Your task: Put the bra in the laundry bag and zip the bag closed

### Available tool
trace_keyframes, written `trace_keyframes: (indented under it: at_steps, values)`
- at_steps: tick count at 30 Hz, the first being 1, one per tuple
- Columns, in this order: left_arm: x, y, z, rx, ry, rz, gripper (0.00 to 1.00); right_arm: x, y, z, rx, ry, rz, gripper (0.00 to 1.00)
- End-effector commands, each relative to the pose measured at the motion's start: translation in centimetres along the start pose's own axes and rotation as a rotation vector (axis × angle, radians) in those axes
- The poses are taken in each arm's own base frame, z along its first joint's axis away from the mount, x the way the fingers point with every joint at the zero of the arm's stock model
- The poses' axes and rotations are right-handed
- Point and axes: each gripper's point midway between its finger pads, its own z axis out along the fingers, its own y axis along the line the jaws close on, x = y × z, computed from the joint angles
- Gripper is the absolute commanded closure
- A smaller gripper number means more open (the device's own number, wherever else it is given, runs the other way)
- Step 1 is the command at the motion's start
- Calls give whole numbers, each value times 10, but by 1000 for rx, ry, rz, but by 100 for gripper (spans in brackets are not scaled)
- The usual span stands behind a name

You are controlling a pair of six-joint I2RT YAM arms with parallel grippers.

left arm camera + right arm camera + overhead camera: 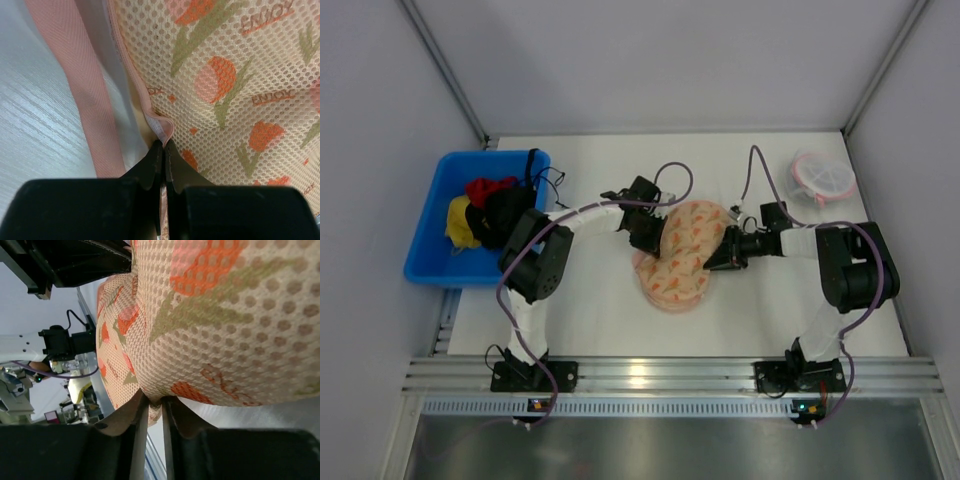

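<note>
Black fingers of the left gripper (163, 145) are clamped on the pink edge of one cream mesh laundry bag (235, 85) printed with orange tulips and the repeated word "ENJOY". Its opposite side is pinched by the right gripper (154, 402). It is found mid-way across the white table (590, 310); one blue plastic bin (425, 240) of clothes and one round pink-rimmed mesh pouch (823, 178) are set well apart.

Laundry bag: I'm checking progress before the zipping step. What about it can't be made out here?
Bra: in no view; whether it is inside the laundry bag is hidden by the fabric.
Zipper: open or closed cannot be told; top view too small, both wrist views too close.
</note>
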Motion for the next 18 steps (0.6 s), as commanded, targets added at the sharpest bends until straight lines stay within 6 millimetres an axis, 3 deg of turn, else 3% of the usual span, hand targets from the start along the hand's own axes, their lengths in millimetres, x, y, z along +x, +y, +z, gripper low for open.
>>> trace_keyframes:
  at_steps: [1, 2, 3, 5, 6, 10, 12, 15, 17, 18]
  values:
    - [17, 26, 16, -79, 41, -9, 94, -16, 22, 2, -65, -26, -89, 85]
    - [14, 21, 12, -56, 30, 7, 92, -21, 26, 1, -70, -30, -99, 98]
    - [4, 14, 0, -41, -6, 28, 86, -24, 29, 0, -74, -34, -107, 100]
    - [-8, 8, -17, -33, -55, 65, 80, -24, 32, -2, -71, -27, -95, 100]
    - [-20, 3, -35, -35, -108, 113, 71, -25, 34, -3, -70, -28, -95, 100]
    - [-49, -7, -87, -69, -252, 275, 51, -22, 31, -3, -47, -15, -72, 100]
    - [-61, -14, -116, -78, -323, 396, 49, -19, 28, -2, -33, -3, -53, 100]
    - [-65, -34, -144, -66, -381, 587, 48, -17, 26, -1, -19, 8, -47, 100]
    - [-57, -53, -150, -44, -365, 775, 49, -16, 25, 0, -11, 10, -40, 100]
    - [-41, -76, -152, -4, -333, 868, 49, -16, 26, 1, -11, 13, -37, 100]
